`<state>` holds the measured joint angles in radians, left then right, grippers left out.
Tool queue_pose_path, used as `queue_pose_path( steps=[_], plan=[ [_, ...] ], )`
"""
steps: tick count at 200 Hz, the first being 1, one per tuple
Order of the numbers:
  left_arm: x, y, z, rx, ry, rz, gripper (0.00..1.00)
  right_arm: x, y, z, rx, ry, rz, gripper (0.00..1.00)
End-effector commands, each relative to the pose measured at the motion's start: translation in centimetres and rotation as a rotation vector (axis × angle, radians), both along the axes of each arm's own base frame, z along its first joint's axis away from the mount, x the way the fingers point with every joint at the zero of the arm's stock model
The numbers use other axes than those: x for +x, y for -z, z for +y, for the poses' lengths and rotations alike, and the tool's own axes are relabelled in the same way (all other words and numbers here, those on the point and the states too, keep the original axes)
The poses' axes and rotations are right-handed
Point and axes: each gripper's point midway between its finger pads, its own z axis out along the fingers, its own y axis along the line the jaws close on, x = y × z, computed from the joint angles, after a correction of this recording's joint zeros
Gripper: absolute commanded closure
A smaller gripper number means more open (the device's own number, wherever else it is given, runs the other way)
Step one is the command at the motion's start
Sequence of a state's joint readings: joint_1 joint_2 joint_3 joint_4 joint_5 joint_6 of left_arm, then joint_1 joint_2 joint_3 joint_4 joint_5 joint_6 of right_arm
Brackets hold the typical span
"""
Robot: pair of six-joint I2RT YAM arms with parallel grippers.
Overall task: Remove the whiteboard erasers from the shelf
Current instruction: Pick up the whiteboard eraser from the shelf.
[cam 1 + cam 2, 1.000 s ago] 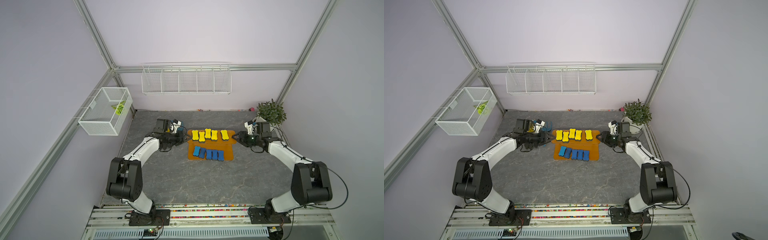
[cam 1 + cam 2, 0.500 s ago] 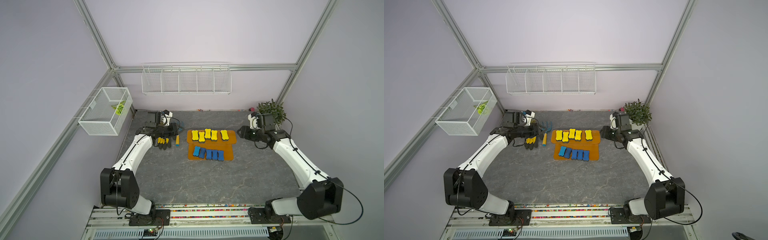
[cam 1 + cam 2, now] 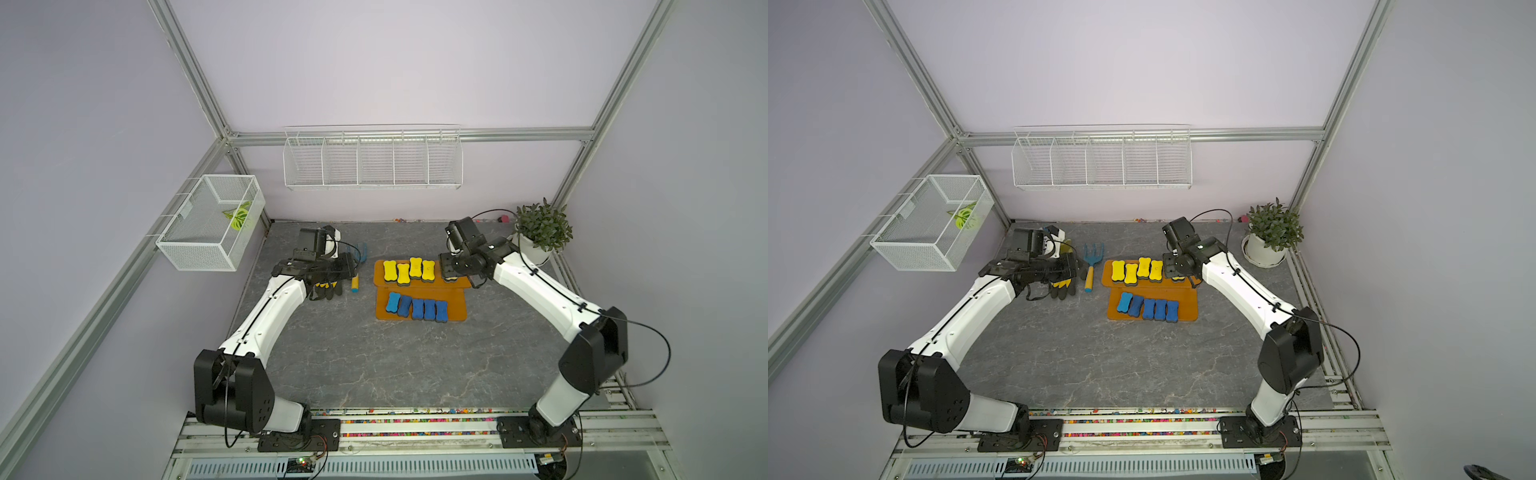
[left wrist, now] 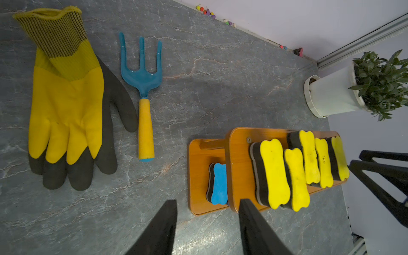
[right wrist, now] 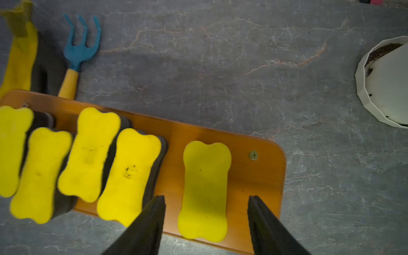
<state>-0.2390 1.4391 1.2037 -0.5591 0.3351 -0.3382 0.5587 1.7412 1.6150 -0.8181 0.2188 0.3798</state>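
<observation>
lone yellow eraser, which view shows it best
Right wrist view: the lone yellow eraser sits close and whole, framed by the open right gripper. In both top views the right arm hides most of it; the left wrist view shows it far, oblique.

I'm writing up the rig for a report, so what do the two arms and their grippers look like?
Both the left arm and right arm have smooth white links, bulky black joints and thin black cables clipped along them. The left gripper and right gripper each carry two matte black, tapering fingers.
</observation>
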Motion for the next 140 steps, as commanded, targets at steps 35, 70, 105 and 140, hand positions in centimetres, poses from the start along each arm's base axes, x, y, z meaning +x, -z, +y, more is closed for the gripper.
queue_pose_path(
  steps=[35, 70, 105, 140],
  plan=[
    [-0.4, -0.4, 0.8, 0.050, -0.013, -0.035, 0.48, 0.2, 1.1, -0.8, -0.111, 0.035, 0.048, 0.33],
    [-0.5, -0.4, 1.1, 0.060, -0.031, -0.041, 0.48, 0.6, 1.7, -0.6, -0.113, 0.044, 0.056, 0.38],
    [-0.5, -0.1, 1.0, 0.048, -0.038, -0.028, 0.48, 0.8, 3.0, -0.3, -0.116, 0.049, 0.084, 0.45],
    [-0.5, 0.1, 1.3, 0.051, -0.056, -0.025, 0.49, 1.1, 3.8, -0.1, -0.125, 0.054, 0.092, 0.50]
  ],
)
